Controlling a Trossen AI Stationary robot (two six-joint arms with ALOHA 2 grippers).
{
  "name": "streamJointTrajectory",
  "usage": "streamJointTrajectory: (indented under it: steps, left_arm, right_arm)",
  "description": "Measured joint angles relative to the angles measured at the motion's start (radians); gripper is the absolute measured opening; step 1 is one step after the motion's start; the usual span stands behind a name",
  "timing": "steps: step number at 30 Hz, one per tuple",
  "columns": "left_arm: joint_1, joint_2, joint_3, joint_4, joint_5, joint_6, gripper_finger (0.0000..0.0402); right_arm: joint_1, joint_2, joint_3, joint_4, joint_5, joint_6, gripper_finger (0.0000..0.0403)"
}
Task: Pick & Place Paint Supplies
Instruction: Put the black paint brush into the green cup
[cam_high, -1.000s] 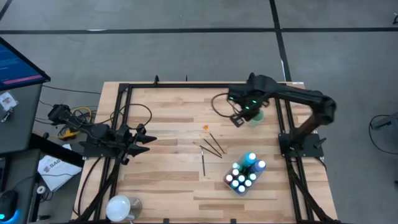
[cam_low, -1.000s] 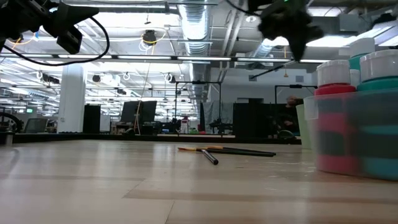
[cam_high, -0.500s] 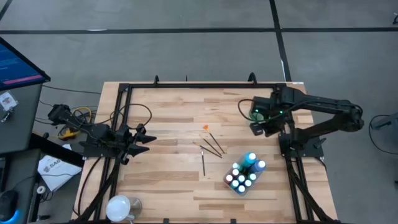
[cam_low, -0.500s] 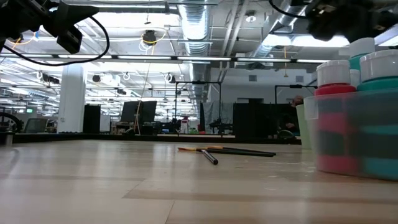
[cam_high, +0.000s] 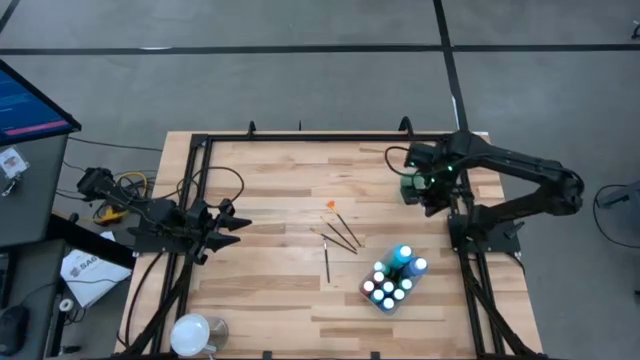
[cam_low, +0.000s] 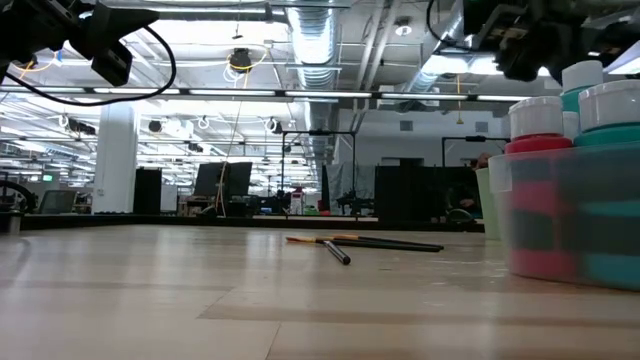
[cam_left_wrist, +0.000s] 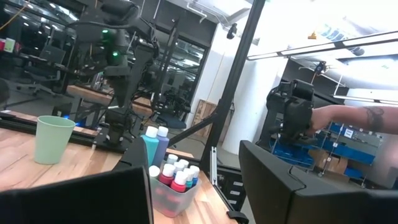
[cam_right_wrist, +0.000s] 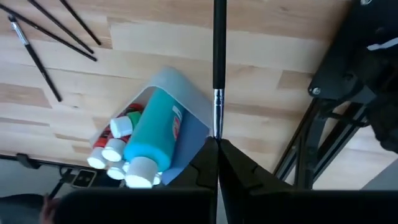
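My right gripper (cam_right_wrist: 217, 144) is near the table's far right, shut on a thin dark-handled paintbrush (cam_right_wrist: 218, 56). In the high view it (cam_high: 420, 186) hovers over a pale green cup (cam_high: 406, 184). Several paint bottles (cam_high: 392, 278) stand in a clear tub (cam_right_wrist: 163, 85) at the near right. More paintbrushes (cam_high: 341, 233) lie flat mid-table. My left gripper (cam_high: 238, 225) waits open by the left edge, holding nothing. My right gripper pinches the paintbrush between its two fingertips at the end with the silver ferrule (cam_right_wrist: 216, 118). The fingers slant steeply down and lie across the brush. The dark handle runs on past the fingertips and out of the wrist picture; where its far end is does not show.
A black metal frame (cam_high: 300, 139) runs around the wooden table. The right arm's base (cam_high: 485, 235) stands at the right edge. A clear lid or dish (cam_high: 192, 332) lies at the near left corner, and cables (cam_high: 120, 190) lie off the left edge.
My right gripper has gone toward the table's right edge, its arm drawing back rightward. It has rolled about its own axis and stayed shut. It now hangs over the green cup instead of just left of it. The left arm has kept still.
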Motion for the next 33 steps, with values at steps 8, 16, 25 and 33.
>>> streamJointTrajectory:
  steps: [8, 16, 25, 33]
  left_arm:
    - [0.0, 0.0, 0.0, 0.001, 0.0, 0.0, 0.0132]
    - [0.0, 0.0, 0.0, 0.002, 0.0, 0.0, 0.0132]
    - [0.0, 0.0, 0.0, 0.003, 0.0, 0.0, 0.0132]
    - [0.0, 0.0, 0.0, 0.003, 0.0, 0.0, 0.0132]
  right_arm:
    - [-0.146, 0.088, 0.0, 0.004, -0.083, -0.142, 0.0]
    - [-0.295, 0.12, 0.0, 0.006, -0.133, -0.199, 0.0]
    - [-0.346, 0.118, -0.004, 0.004, -0.162, -0.204, 0.0]
    - [-0.349, 0.118, -0.098, 0.001, -0.156, -0.22, 0.0]
